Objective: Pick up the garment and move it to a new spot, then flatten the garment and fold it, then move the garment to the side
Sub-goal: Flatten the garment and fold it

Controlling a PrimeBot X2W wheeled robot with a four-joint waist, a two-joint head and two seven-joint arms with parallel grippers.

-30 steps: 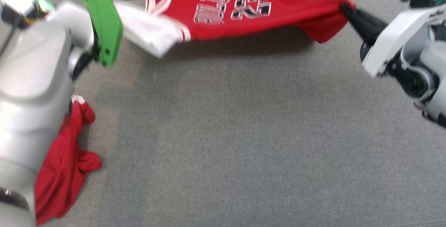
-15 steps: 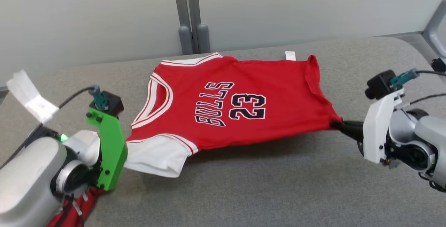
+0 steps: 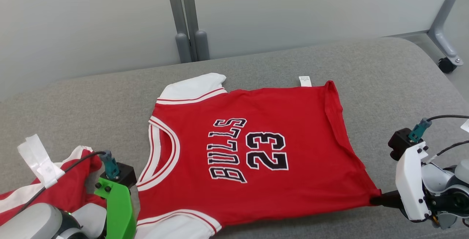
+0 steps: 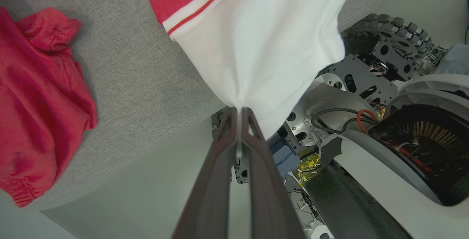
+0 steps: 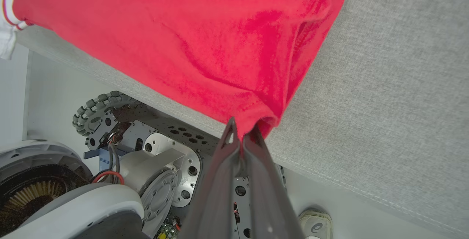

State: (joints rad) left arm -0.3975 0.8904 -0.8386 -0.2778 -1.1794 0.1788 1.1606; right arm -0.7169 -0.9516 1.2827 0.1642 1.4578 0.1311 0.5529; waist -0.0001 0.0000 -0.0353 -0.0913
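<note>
garment (image 3: 253, 151) lies spread print-up on the grey padded table (image 3: 395, 74), near edge past the table's front. i read my left gripper (image 4: 240, 111) clamped on its white sleeve and my right gripper (image 5: 242, 134) clamped on its red hem corner.

Grey fabric-covered surface (image 3: 384, 77) before pale wall panels (image 3: 91, 19), twin grey posts (image 3: 185, 19), castored leg (image 3: 445, 30).
</note>
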